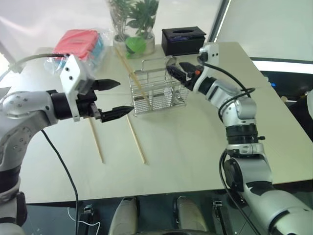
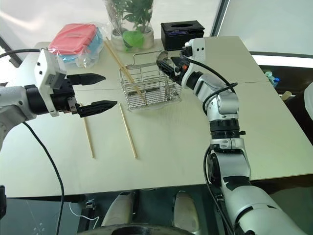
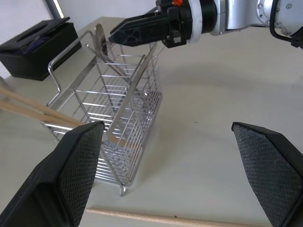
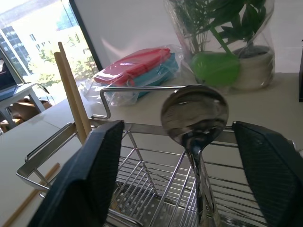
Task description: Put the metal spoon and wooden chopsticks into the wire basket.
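now spoon (image 4: 194,116) between parted right fingers (image 4: 80,184), in basket (image 4: 142,189)

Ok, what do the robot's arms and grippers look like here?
Both arms are silver-grey metal with black joint rings and loose black cables. The left gripper has a white boxy mount and two black, mesh-textured tapered fingers. The right gripper has the same black fingers, with a white collar and a small orange mark.

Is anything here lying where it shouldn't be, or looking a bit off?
Yes. Two wooden chopsticks lie loose on the table in front of the wire basket, while another pair leans steeply out of it, sticking far past the rim. The metal spoon stands in the basket, bowl up.
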You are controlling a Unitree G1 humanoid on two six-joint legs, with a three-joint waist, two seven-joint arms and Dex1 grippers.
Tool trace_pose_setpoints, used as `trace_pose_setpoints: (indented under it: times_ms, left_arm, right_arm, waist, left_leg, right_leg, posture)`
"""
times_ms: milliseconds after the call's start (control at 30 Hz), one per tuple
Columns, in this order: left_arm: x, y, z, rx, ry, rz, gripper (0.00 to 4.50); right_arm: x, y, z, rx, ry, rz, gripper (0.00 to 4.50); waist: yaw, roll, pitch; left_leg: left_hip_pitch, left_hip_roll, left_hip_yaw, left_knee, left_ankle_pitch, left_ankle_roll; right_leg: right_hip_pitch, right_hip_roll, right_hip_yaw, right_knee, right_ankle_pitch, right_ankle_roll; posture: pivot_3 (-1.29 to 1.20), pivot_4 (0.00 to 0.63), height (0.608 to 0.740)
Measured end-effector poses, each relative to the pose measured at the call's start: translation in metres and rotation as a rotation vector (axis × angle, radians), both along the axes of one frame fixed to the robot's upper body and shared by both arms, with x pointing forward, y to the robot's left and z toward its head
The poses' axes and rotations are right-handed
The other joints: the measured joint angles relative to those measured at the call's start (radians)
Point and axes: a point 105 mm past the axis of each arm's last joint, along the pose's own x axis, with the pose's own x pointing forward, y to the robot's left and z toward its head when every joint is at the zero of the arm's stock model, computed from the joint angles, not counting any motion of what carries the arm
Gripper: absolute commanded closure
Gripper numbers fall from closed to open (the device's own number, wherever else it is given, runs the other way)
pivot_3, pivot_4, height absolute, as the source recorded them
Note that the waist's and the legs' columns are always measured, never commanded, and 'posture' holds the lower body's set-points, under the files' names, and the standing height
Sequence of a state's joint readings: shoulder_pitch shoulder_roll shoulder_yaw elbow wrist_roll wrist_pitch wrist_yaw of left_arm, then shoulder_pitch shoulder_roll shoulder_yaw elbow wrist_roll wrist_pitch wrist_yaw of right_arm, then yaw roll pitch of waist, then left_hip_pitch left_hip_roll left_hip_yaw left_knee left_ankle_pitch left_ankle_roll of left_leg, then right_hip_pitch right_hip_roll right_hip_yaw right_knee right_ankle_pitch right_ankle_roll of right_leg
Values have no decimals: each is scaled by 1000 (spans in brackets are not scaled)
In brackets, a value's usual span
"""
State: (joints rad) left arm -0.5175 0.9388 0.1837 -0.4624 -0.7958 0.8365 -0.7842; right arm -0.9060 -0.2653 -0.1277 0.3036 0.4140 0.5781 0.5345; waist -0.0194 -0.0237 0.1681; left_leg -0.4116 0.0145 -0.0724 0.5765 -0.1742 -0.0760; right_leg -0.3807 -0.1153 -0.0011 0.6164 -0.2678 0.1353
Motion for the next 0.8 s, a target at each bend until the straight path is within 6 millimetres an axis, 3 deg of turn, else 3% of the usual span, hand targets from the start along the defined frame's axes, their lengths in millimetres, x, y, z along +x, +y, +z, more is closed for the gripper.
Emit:
trace_pose_setpoints:
  times_ms: [133,233,400,467,567,800]
  left_arm:
    - [3,2,0,-10,3,16,0]
    - [4,8,3,-28,-9,51,0]
    - [3,25,-1,-62,25,135,0]
    - [4,35,-6,-72,47,198,0]
    - [9,55,-15,-63,76,336,0]
    - [30,104,-56,-72,267,779,0]
  right_arm:
    - [-11,-19,22,-73,-76,-2,20]
    - [-33,-30,50,-139,-169,65,20]
    - [-78,-44,77,-270,-240,241,20]
    - [-102,-48,72,-356,-241,331,20]
    - [-124,-50,47,-431,-170,432,20]
    - [-143,-48,-6,-459,-39,455,20]
  waist:
    - [5,1,0]
    - [4,0,0]
    - [1,1,0]
    - [3,0,0]
    - [5,0,0]
    - [9,-1,0]
  left_leg:
    - [-1,0,0,0,0,0]
    - [-1,0,0,0,0,0]
    - [0,1,0,0,0,1]
    - [0,1,0,0,-1,2]
    - [0,1,0,1,-1,2]
    - [1,1,0,3,-1,1]
  right_leg:
    - [0,0,0,-1,0,0]
    - [0,0,0,-2,0,-1]
    - [0,0,0,-2,-2,-3]
    - [1,0,0,-2,-2,-3]
    - [2,0,0,-4,-3,-4]
    - [3,-1,0,-4,-3,-4]
  posture:
    - [0,150,720]
    - [0,150,720]
    - [0,150,720]
    - [0,150,720]
    - [0,150,720]
    - [0,150,720]
